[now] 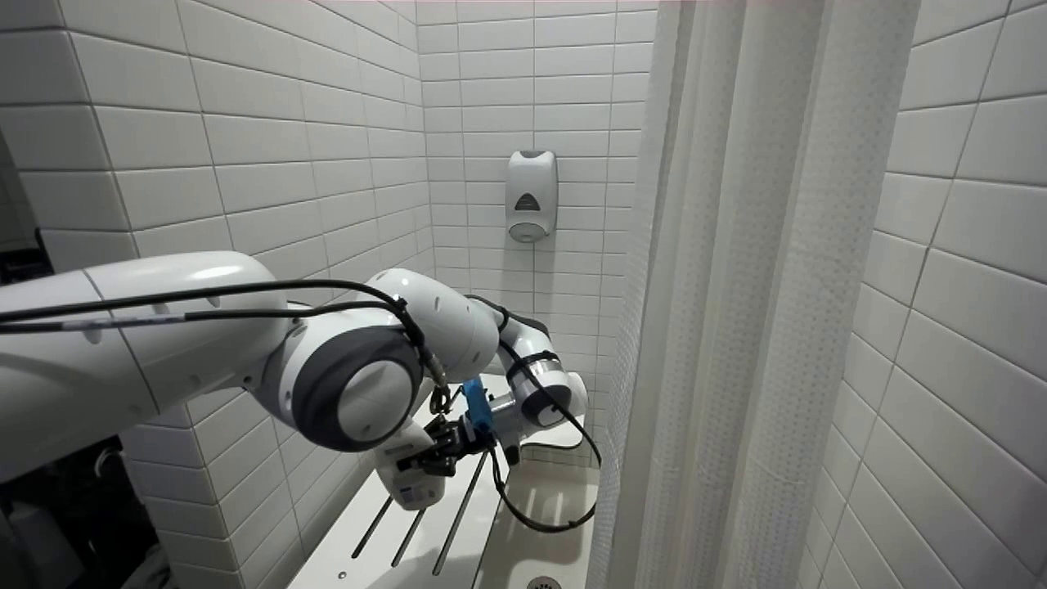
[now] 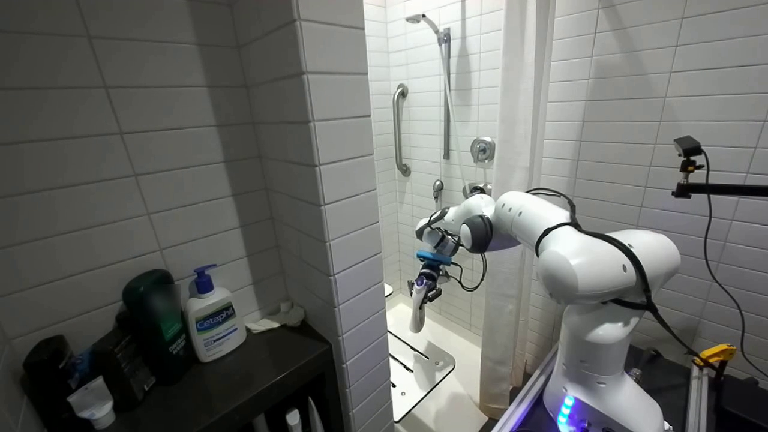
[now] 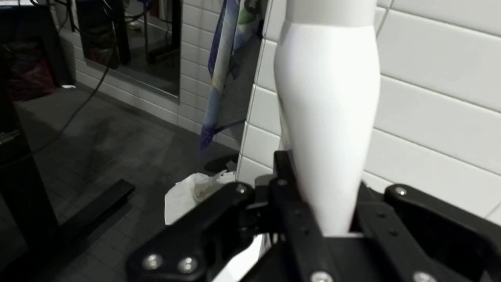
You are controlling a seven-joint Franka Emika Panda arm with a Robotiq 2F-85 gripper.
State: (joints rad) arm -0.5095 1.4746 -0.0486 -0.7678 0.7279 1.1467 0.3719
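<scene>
My gripper (image 3: 323,178) is shut on a white bottle (image 3: 328,98). Its black fingers (image 3: 291,196) press on both sides of the smooth white body, which narrows toward the palm and has a seam across its far end. In an exterior view the same bottle (image 1: 411,483) hangs tilted below the gripper (image 1: 438,454), above a white slatted bench (image 1: 376,564), with small print on its lower part. The bottle (image 2: 417,315) also shows in an exterior view, pointing downward from the gripper (image 2: 425,291). Part of it is hidden by the fingers.
A shower curtain (image 1: 736,286) hangs to one side of the arm, and tiled walls stand close. A soap dispenser (image 1: 532,196) is mounted on the back wall. Outside the stall, a dark shelf (image 2: 258,372) bears a Cetaphil pump bottle (image 2: 215,324) and several dark containers.
</scene>
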